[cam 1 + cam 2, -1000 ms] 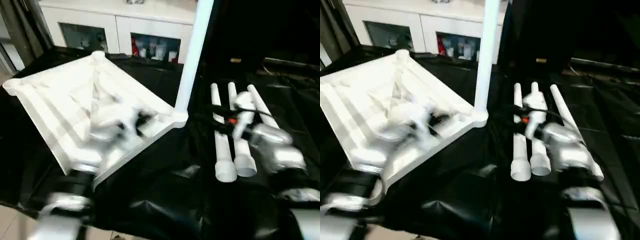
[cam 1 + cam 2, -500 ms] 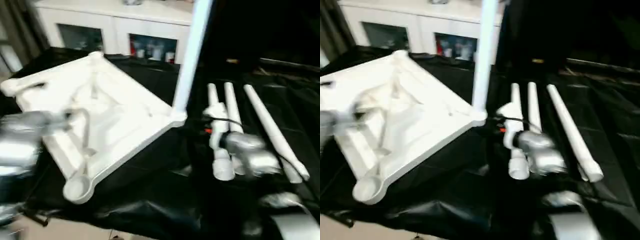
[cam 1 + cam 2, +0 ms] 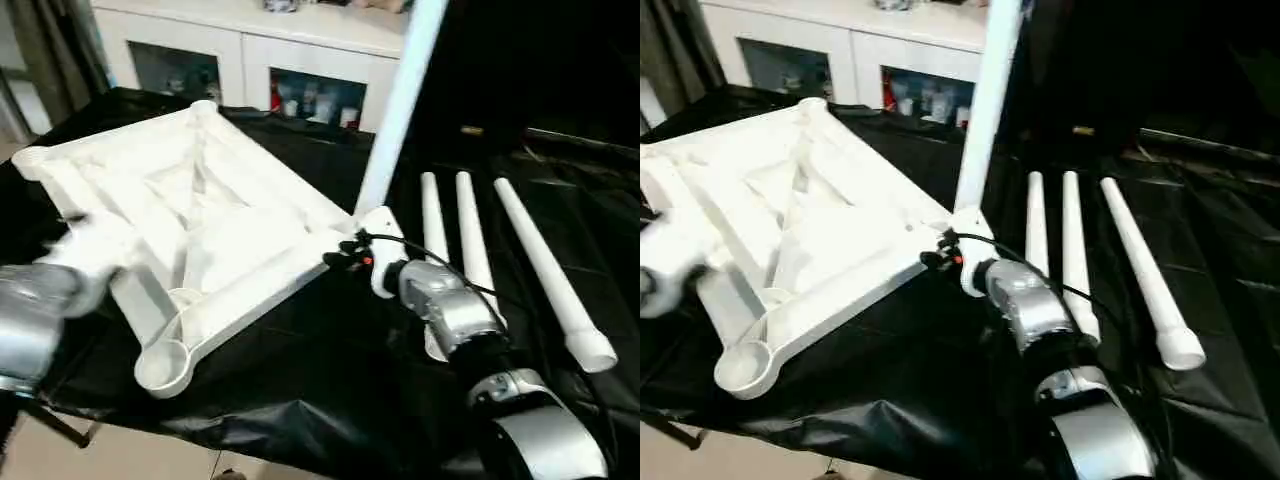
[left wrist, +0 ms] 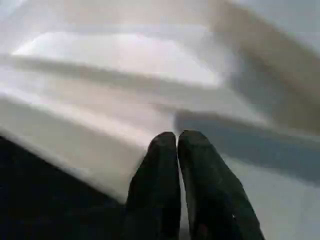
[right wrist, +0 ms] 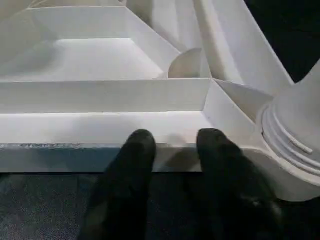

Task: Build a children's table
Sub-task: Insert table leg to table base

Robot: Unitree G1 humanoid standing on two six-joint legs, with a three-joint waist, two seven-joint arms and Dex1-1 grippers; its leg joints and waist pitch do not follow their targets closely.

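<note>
The upturned children's table top [image 3: 200,230] is lying ribbed side up on the black-draped table [image 3: 330,400], taking up the left half of the head view, with one leg [image 3: 395,110] already standing upright in its corner socket near the frame's centre. Three loose legs [image 3: 470,250] are lying side by side to the right of it, well apart from the top.

The right tool [image 5: 172,150] is sitting at the rim of the top just beside that socketed corner, its fingers [image 5: 132,150] spread a little, one on either side of a bare stretch of edge; I cannot tell if they are touching it, and they are not pinching anything. The left tool [image 4: 177,145] is hovering over the ribbed underside toward the left of the frame, its fingers pressed together and holding nothing.

My worry is the standing leg: if the right tool is nudging or lifting the rim so close to that socket, the top could tilt and the tall leg could lean or work loose. The black cloth is looking slick, so a push along the edge may be sliding the whole top toward the near edge, where its empty corner socket [image 3: 163,365] is already sitting close to the drop.
</note>
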